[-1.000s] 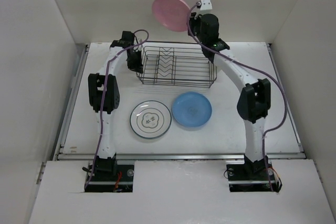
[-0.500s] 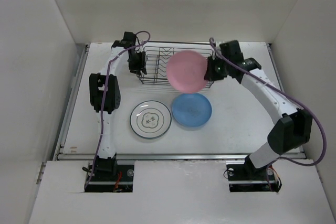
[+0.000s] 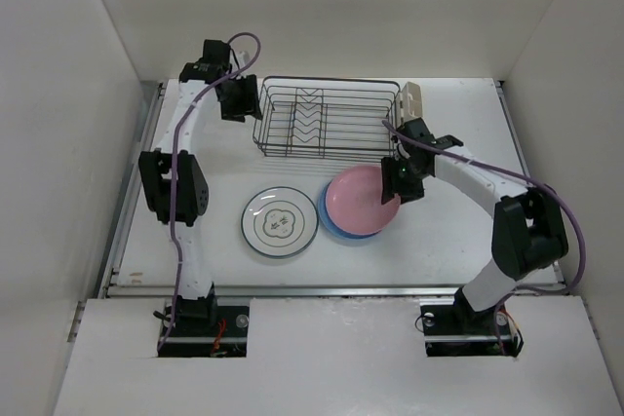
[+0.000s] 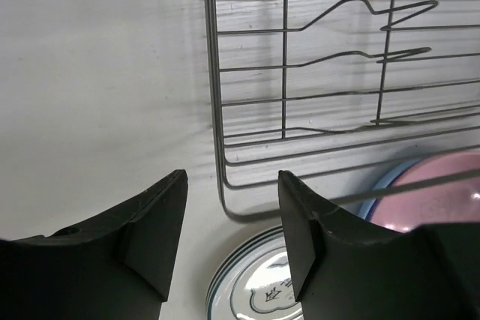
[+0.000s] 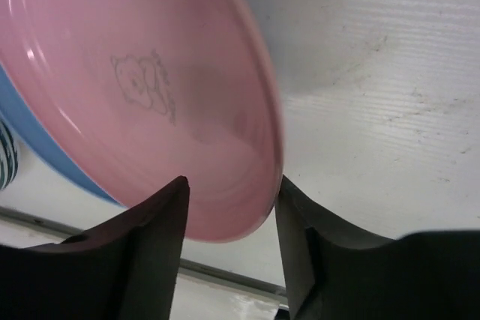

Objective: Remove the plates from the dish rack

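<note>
Bearing a faint bear outline and no legible writing, the pink plate [image 5: 142,103] is released at its rim by the right claw [image 3: 401,178] above the blue plate [image 3: 332,225], while the left claw [image 4: 231,241] is spread empty beside the dish rack [image 3: 327,119].

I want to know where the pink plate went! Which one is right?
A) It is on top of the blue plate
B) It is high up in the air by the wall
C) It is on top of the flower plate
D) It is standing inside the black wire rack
A: the round pink plate lies over the round blue plate, whose rim peeks out beneath, with the right end effector at the pink plate's edge.
</note>
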### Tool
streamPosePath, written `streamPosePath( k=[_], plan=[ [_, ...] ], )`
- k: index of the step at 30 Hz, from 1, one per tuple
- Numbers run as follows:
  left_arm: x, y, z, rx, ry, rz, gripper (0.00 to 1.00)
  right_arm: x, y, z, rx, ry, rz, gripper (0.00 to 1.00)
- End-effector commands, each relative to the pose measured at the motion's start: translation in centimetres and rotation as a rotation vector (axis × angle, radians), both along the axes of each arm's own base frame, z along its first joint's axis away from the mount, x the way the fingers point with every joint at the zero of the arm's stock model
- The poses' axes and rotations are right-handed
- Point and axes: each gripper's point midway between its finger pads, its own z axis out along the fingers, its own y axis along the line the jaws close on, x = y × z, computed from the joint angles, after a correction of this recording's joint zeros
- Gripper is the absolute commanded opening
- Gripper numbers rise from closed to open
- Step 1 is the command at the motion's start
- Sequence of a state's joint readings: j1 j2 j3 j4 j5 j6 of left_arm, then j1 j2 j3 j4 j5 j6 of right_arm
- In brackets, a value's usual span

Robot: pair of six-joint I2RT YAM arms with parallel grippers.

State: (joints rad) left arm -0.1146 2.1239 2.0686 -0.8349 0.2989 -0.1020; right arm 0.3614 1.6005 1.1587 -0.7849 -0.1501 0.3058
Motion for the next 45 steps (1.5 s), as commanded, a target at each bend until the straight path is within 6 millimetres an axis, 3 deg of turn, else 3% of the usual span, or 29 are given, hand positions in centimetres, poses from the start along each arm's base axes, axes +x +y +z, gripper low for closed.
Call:
streamPosePath(
  k=[1,3,6,9,12,13,14,15,16,17,19,20,21,22,23,24,27,28,30,32,35,41,45],
  plan=[
    [-2.0,0.8,4.8,-0.013,-0.079,-0.034,0.49,1.9,0.4,0.3,-0.006,-0.05,-0.003,0.58],
    [-2.7,1.5,5.1,-0.003,-0.073,-0.038,0.49,1.5,-0.1,0.1,-0.031,-0.034,0.0,0.64],
    [-3.7,2.0,5.6,0.005,-0.064,-0.056,0.5,1.1,-0.6,0.4,-0.048,-0.043,0.016,0.65],
    [-4.7,3.0,6.3,0.012,-0.058,-0.062,0.5,1.0,-0.8,2.3,-0.042,-0.1,0.022,0.67],
    [-5.3,4.7,8.0,0.01,-0.091,-0.034,0.5,1.8,-1.4,6.4,-0.032,-0.234,-0.014,0.67],
    [-5.4,5.1,8.5,0.011,-0.104,-0.023,0.5,3.2,-3.1,8.6,-0.102,-0.33,-0.101,0.67],
    [-5.8,5.9,9.4,0.022,-0.125,-0.004,0.54,3.4,-4.8,11.7,-0.135,-0.431,-0.192,0.82],
    [-5.9,7.2,10.1,0.034,-0.141,0.03,0.56,3.8,-6.7,13.9,-0.187,-0.507,-0.301,0.89],
    [-6.2,8.5,10.2,0.066,-0.142,0.08,0.57,3.6,-8.8,15.9,-0.224,-0.565,-0.457,0.94],
    [-6.3,9.6,10.4,0.081,-0.151,0.119,0.58,3.5,-12.8,19.3,-0.351,-0.697,-0.637,1.0],
    [-6.8,12.3,12.3,0.122,-0.214,0.217,0.6,1.3,-16.1,23.9,-0.383,-0.852,-0.785,1.0],
    [-7.2,13.1,12.6,0.132,-0.228,0.238,0.61,1.0,-16.9,25.7,-0.379,-0.923,-0.822,1.0],
    [-7.9,14.0,13.2,0.13,-0.251,0.271,0.61,0.7,-15.9,27.0,-0.311,-0.976,-0.729,1.0],
    [-8.4,14.3,13.1,0.131,-0.249,0.28,0.61,0.0,-16.3,27.6,-0.33,-0.993,-0.703,1.0],
    [-8.5,14.2,13.3,0.132,-0.266,0.281,0.63,0.4,-15.1,28.1,-0.264,-1.025,-0.645,1.0],
    [-9.2,14.5,12.6,0.132,-0.246,0.289,0.65,0.8,-12.2,26.4,-0.162,-0.989,-0.494,1.0],
    [-10.0,14.4,13.1,0.146,-0.271,0.274,0.69,1.1,-7.0,21.8,-0.028,-0.847,-0.238,1.0],
    [-10.4,14.4,13.2,0.146,-0.274,0.274,0.69,1.4,-6.1,18.7,-0.037,-0.758,-0.195,0.98],
    [-10.6,14.7,13.7,0.155,-0.288,0.275,0.7,1.4,-4.1,16.0,0.007,-0.684,-0.15,0.97],
    [-10.9,15.0,13.8,0.156,-0.29,0.285,0.71,0.5,-1.2,12.0,0.045,-0.595,-0.053,0.96],
    [-11.4,15.3,14.0,0.164,-0.299,0.287,0.73,0.1,1.5,8.7,-0.003,-0.543,-0.003,0.96],
    [-12.1,15.0,13.9,0.153,-0.303,0.279,0.74,-0.2,5.0,6.4,-0.064,-0.517,0.07,0.96],
    [-12.2,15.0,13.6,0.159,-0.303,0.272,0.75,-0.4,6.6,3.1,-0.137,-0.422,0.111,0.95]
  ],
)
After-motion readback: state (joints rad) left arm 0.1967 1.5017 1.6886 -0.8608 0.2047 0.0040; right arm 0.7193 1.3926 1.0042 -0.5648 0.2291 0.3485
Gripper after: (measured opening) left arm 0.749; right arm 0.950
